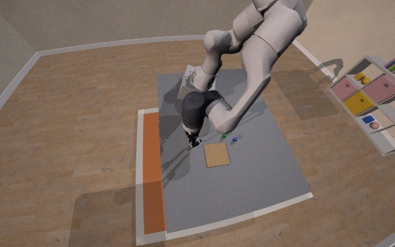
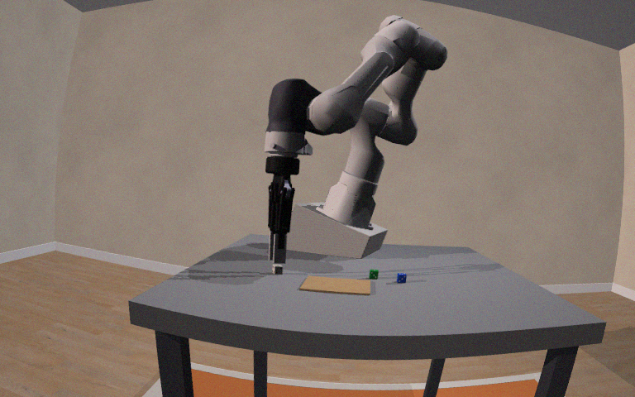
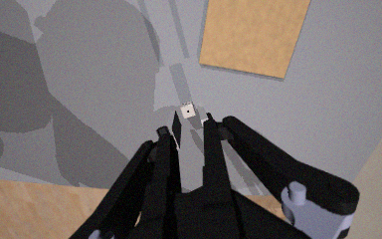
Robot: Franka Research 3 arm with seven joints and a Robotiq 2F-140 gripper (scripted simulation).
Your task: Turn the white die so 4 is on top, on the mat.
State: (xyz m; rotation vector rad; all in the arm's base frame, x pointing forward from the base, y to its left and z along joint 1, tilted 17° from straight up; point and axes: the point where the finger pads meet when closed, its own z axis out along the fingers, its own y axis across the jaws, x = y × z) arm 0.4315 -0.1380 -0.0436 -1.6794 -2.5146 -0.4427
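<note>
As you lower to the white die [image 2: 277, 269] [image 3: 188, 111]: straight, centred descent.
Gripper [image 1: 195, 145] [image 2: 277, 260] [image 3: 188, 115], one: narrow, holding nothing; die on table, single pip up, beyond fingertips.

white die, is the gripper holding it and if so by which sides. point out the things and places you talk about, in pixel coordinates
Nothing is held: the white die [image 2: 277, 270] [image 3: 188, 111] sits on the table, beyond the tips of the parted gripper [image 2: 277, 261] [image 3: 188, 115]

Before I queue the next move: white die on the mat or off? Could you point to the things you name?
Off. Grey tabletop [image 1: 247, 180] [image 2: 421, 308] [image 3: 328, 100] shows between the white die [image 2: 277, 270] [image 3: 187, 111] and the tan mat [image 1: 216, 155] [image 2: 336, 285] [image 3: 254, 37].
</note>
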